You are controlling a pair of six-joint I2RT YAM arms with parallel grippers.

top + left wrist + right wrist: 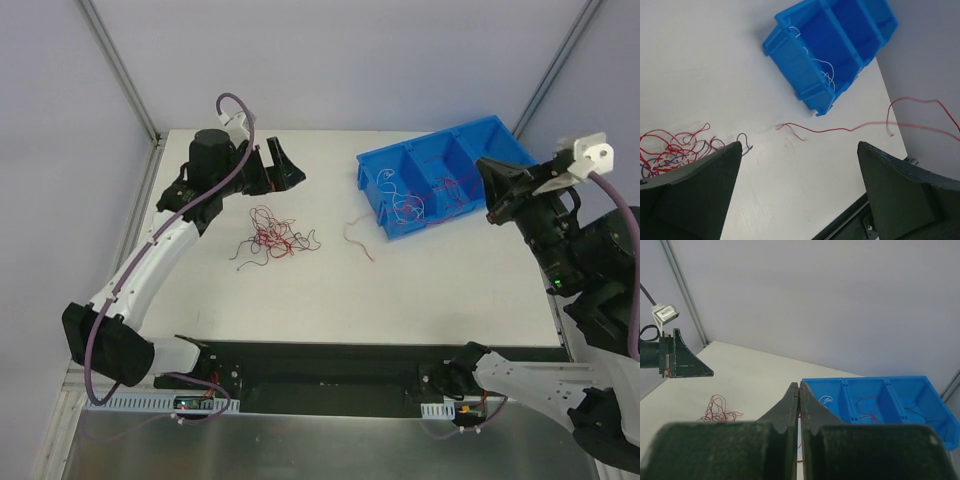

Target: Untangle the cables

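A tangle of thin red cables (270, 238) lies on the white table left of centre; it also shows in the left wrist view (670, 150) and the right wrist view (717, 410). One loose red strand (358, 240) trails on the table between the tangle and the bin, and in the left wrist view (830, 131) it rises off to the right. My right gripper (487, 190) is raised by the bin, its jaws pressed together (799, 385) with red wire showing in the slit. My left gripper (285, 168) is wide open and empty (800, 145), raised behind the tangle.
A blue three-compartment bin (425, 143) stands at the back right, with white, red and dark wires in its compartments; it also shows in both wrist views (790, 55) (875, 380). Grey walls enclose the table. The table's black front edge (350, 350) lies near the arm bases.
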